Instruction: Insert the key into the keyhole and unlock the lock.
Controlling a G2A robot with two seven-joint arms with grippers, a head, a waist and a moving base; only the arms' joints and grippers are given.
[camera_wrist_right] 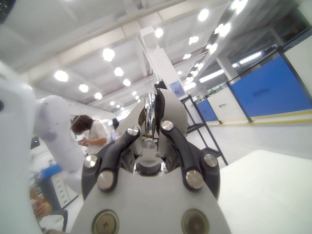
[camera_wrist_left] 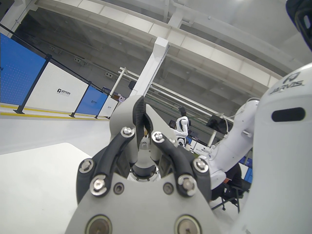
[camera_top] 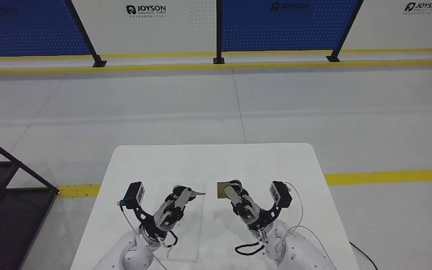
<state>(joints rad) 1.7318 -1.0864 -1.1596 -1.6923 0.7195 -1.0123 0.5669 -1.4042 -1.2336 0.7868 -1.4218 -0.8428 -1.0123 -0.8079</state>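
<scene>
We find the left gripper (camera_top: 183, 195) over the near half of the worktop (camera_top: 202, 158), its jaws clenched on the key (camera_top: 197, 194). The key's blade sticks out past the fingertips and points across at the lock (camera_top: 221, 191). In the left wrist view the two pads are pressed together at the tips, and the key itself cannot be made out there. The right gripper (camera_top: 231, 190) stands just beside the left one, its jaws grasping the lock. In the right wrist view the bright metal shackle (camera_wrist_right: 150, 113) sits between the pads. From above, the brass body protrudes from the fingertips toward the key. The key's tip and the lock's near face lie close together with a narrow strip of white surface showing between them, so we record them as apart and roughly in line. We cannot tell which face carries the keyhole, nor whether the lock is off the surface. Both grippers sit around the middle of the worktop's width. White surface runs from them to the far edge and out to both side edges, and the arms cover the near edge. A black frame (camera_top: 27, 177) stands on the floor beside the left edge, and a yellow line (camera_top: 371, 177) crosses the floor behind the worktop.
</scene>
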